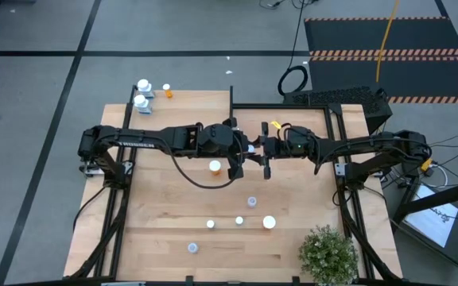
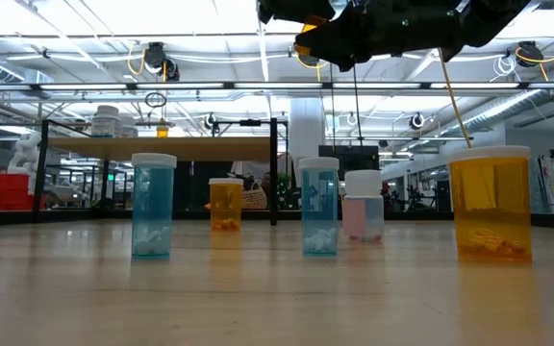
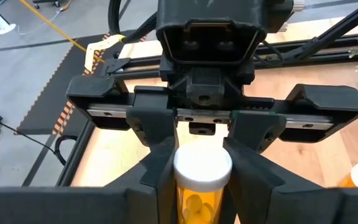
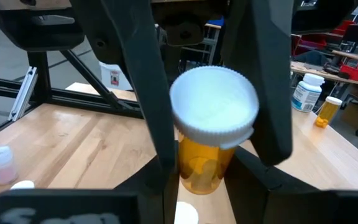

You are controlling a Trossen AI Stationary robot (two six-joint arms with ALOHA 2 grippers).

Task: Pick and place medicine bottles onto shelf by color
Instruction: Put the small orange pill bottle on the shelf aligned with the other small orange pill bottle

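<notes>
amber bottle (image 3: 202,186) sits clamped between both grippers, left (image 3: 197,208) and right (image 4: 207,186) (mid-air handover); release one before pulling away.

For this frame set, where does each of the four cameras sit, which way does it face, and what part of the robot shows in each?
High view: overhead, looking straight down; both arms meet mid-table, left gripper facing right gripper.
Low view: at tabletop height, looking level across the table; the arms hang in at the top.
Left wrist view: on the left arm, facing the right gripper.
Right wrist view: on the right arm, facing the left gripper.
Shared: both wrist views show one orange bottle gripped by both grippers.
</notes>
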